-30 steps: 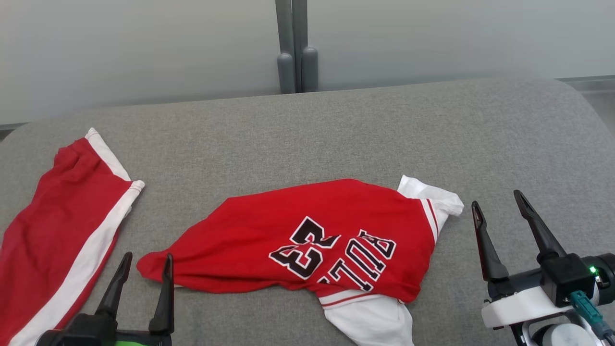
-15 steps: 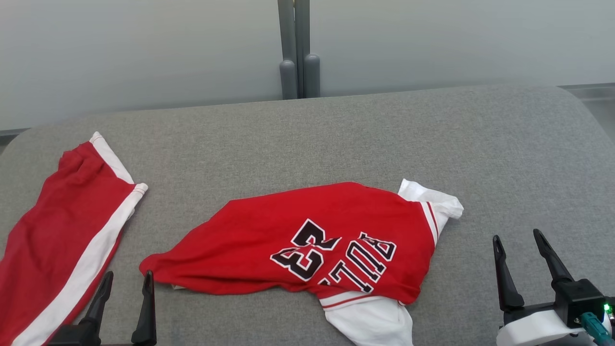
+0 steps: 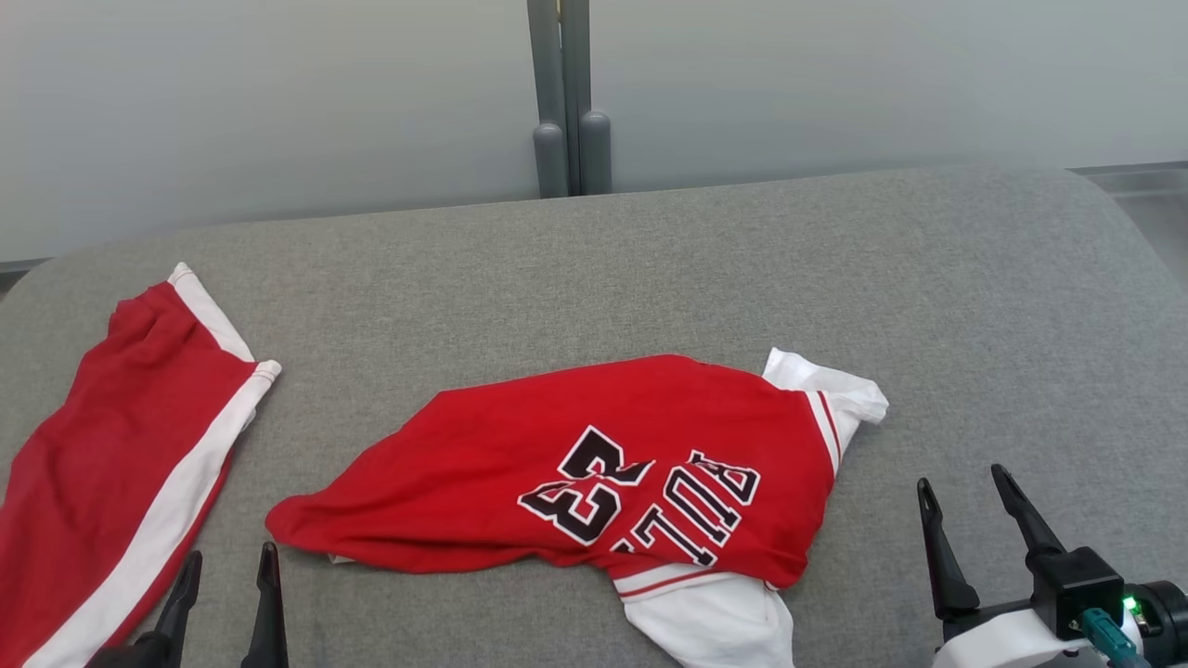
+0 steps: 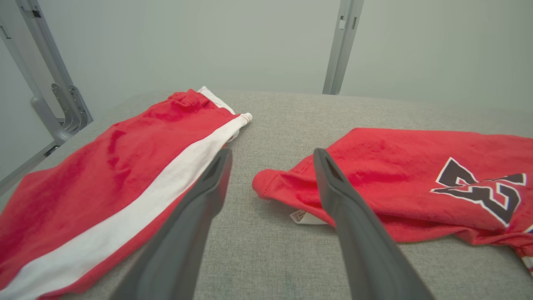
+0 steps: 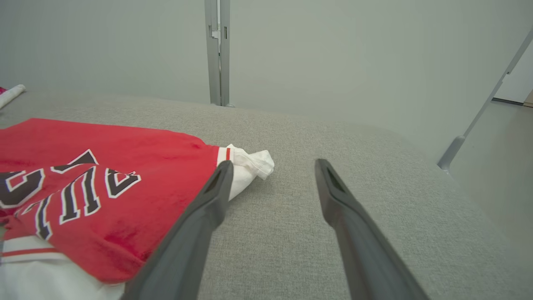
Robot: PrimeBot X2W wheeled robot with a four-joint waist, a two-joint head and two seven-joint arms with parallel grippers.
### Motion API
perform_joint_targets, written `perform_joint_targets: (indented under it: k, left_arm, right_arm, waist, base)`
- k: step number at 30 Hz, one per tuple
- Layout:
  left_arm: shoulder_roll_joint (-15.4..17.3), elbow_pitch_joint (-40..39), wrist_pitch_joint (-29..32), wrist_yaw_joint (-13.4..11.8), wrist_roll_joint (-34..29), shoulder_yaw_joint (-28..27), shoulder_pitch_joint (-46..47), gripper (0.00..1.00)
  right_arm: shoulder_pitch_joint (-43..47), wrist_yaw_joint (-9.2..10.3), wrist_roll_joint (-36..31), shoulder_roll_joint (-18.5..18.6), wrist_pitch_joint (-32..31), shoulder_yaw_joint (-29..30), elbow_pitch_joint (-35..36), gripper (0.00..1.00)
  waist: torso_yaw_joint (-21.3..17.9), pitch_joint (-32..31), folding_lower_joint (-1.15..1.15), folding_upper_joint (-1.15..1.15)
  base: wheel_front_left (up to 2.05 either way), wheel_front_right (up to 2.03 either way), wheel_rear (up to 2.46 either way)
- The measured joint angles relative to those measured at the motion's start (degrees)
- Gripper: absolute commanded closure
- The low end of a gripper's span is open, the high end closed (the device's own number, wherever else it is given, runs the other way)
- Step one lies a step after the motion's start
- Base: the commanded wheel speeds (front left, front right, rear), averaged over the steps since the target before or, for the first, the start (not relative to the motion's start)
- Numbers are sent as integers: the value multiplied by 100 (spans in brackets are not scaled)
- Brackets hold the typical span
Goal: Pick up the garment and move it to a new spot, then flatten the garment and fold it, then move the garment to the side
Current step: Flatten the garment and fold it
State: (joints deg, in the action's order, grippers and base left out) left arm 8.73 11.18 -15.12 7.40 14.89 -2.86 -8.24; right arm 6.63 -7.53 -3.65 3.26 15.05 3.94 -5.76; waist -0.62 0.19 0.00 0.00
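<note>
Crumpled red jersey (image 3: 594,464), white sleeves, black "23" lettering, lies mid grey fabric-covered table (image 3: 650,269). Left claw (image 3: 231,554) open, empty, near jersey's left tip. Right claw (image 3: 961,478) open, empty, beside jersey's right edge. Red white-striped shorts (image 3: 121,436) far left.

A red jersey (image 3: 520,445) is recorded lying crumpled and partly folded over itself on the grey fabric worktop (image 3: 650,278), roughly central and towards the near edge. Black, white-edged lettering and the number 23 are seen upside down in the head view. One white sleeve is bunched at the far right end; another is spread at the near right. A small white label (image 4: 302,216) is exposed under the left-pointing end.
</note>
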Motion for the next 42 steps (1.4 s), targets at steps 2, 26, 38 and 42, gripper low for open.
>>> perform_joint_targets:
  k: [2,26,38,42]
  left_arm:
    - [-9,0,0,0,2,-3,-1,0]
    - [-24,-63,0,0,-15,126,-2,0]
    - [183,399,-1,0,-24,332,-95,0]
    - [294,691,92,0,-29,544,-90,0]
  right_arm:
    - [-19,0,0,-3,1,-54,-5,0]
    - [-197,0,127,60,1,-594,196,0]
    - [-2,0,907,1307,-522,-2475,-419,0]
    - [27,0,1163,1508,-926,-2740,-544,0]
  waist:
    - [8,-1,0,0]
    - [-3,32,0,0]
    - [-67,18,0,0]
    - [-48,39,0,0]
  base:
    - [0,0,0]
    - [0,0,0]
    - [0,0,0]
    - [0,0,0]
